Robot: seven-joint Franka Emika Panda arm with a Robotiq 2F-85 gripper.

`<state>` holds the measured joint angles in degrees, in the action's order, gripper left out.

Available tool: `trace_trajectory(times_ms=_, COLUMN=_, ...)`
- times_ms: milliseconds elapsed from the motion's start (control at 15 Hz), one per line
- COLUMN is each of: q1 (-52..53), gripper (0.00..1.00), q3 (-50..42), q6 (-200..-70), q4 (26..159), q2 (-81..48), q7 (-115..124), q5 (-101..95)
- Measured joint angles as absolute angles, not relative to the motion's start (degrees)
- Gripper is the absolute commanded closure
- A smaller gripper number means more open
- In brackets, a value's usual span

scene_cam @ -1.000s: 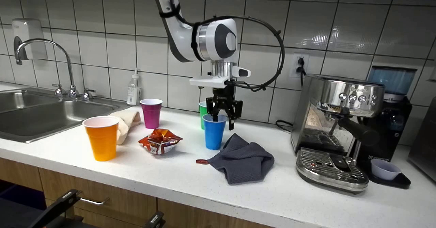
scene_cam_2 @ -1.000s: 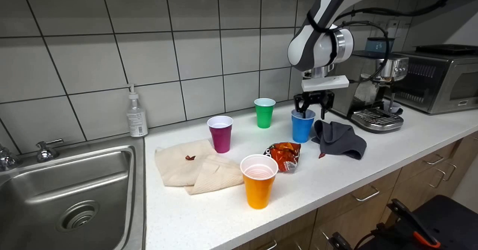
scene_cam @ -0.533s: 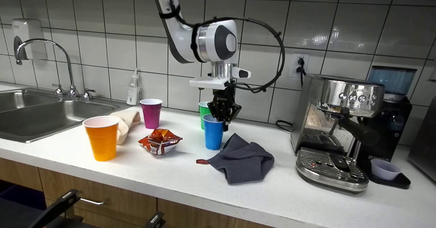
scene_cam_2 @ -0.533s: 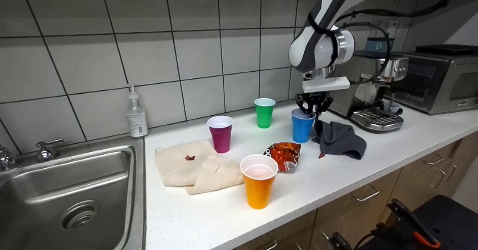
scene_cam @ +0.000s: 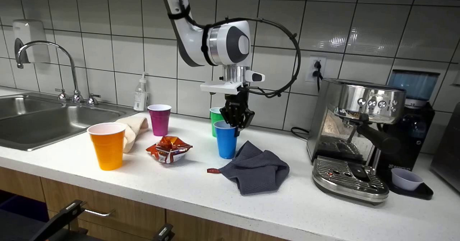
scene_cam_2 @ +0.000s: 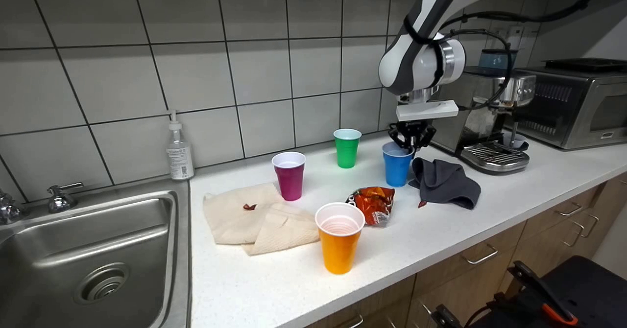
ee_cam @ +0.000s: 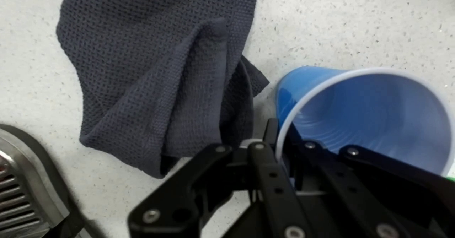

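A blue cup (scene_cam: pixel 226 144) with a white inside stands on the white counter, in both exterior views. My gripper (scene_cam: pixel 237 130) points down at its rim on the side toward the coffee machine. In the wrist view the gripper (ee_cam: pixel 282 133) is shut on the wall of the blue cup (ee_cam: pixel 376 106), with one finger inside the cup and the other outside. The finger inside is partly hidden by the rim. Close beside the cup lies a crumpled dark grey cloth (ee_cam: pixel 149 71), also seen in an exterior view as the grey cloth (scene_cam_2: pixel 448 183).
Behind the blue cup stands a green cup (scene_cam_2: pixel 347 149). A purple cup (scene_cam_2: pixel 289 176), an orange cup (scene_cam_2: pixel 340 240), a red snack bag (scene_cam_2: pixel 372 204) and a beige cloth (scene_cam_2: pixel 259 215) are also out. The coffee machine (scene_cam: pixel 354 136) and the sink (scene_cam_2: pixel 179 249) flank them.
The gripper's fingers have gone from spread wide to closed on the blue cup's wall. The cup has shifted very slightly toward the coffee machine. The arm has barely moved.
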<state>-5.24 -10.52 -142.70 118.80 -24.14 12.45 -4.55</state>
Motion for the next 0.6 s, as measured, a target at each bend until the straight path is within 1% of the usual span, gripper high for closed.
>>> trace_trajectory(times_ms=600, q1=-5.76, gripper=0.99, q3=-10.5, q6=-143.75, q4=119.56, q2=-21.2, q7=10.26, q5=-3.56)
